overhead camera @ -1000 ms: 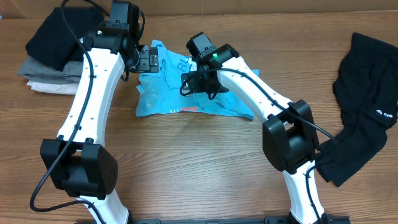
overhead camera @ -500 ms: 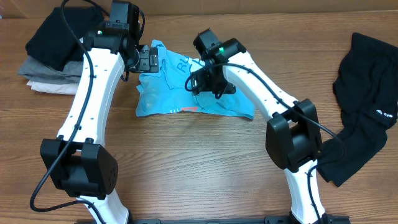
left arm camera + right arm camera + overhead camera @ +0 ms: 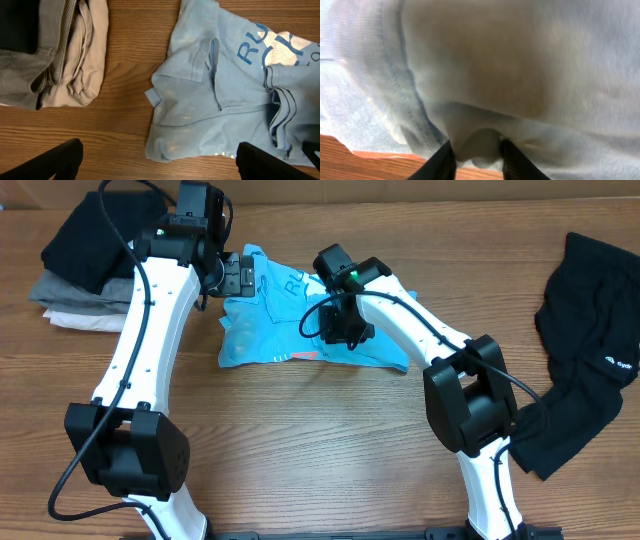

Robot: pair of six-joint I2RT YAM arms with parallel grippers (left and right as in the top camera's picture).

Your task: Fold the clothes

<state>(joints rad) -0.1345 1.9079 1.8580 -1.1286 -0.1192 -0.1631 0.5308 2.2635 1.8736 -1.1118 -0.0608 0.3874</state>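
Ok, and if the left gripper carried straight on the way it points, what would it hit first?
Probably the light blue T-shirt: the open left gripper points down at its crumpled edge. Bare table lies right beside that edge, so a slight offset would meet wood instead.

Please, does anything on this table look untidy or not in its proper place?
Yes. The light blue fabric T-shirt with lettering lies crumpled in uneven folds, not flat, and the right gripper is closing on a bunch of it. The loose black garment with a small white logo sprawls at the right edge of the wooden table, apart from the shirt.
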